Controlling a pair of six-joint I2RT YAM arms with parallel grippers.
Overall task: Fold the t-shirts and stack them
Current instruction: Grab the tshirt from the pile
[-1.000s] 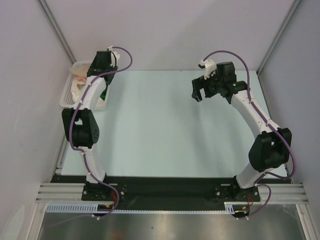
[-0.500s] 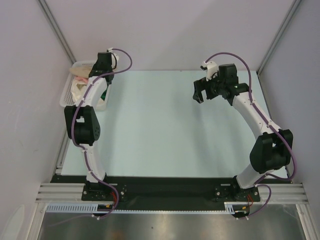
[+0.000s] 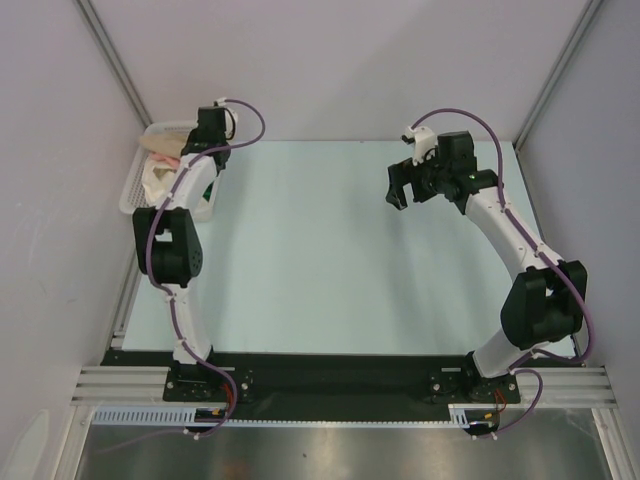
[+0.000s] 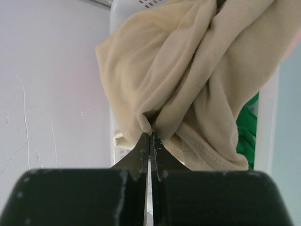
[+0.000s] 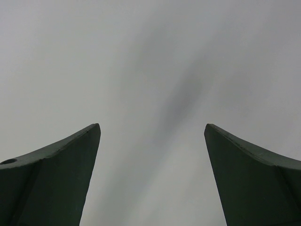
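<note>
A crumpled tan t-shirt [image 4: 188, 70] lies on top of the pile in the white mesh basket [image 3: 133, 190] at the table's far left. My left gripper [image 4: 150, 135] is shut on a fold of this tan cloth, pinching it between the fingertips. A green t-shirt [image 4: 245, 136] shows underneath at the right. In the top view the pile [image 3: 158, 176] is cream and tan with a salmon-pink strip [image 3: 160, 157], and the left wrist [image 3: 211, 128] covers part of it. My right gripper [image 3: 398, 186] hangs open over the far right of the table, nothing between its fingers [image 5: 56, 155].
The pale table [image 3: 320, 250] spreads between the two arms. The basket's white rim [image 4: 265, 117] stands close to the left wall [image 4: 47, 94]. Side walls close the cell on the left, back and right.
My left gripper has pushed further over the basket and closed on the tan cloth. The right gripper has stayed nearly in place, still open.
</note>
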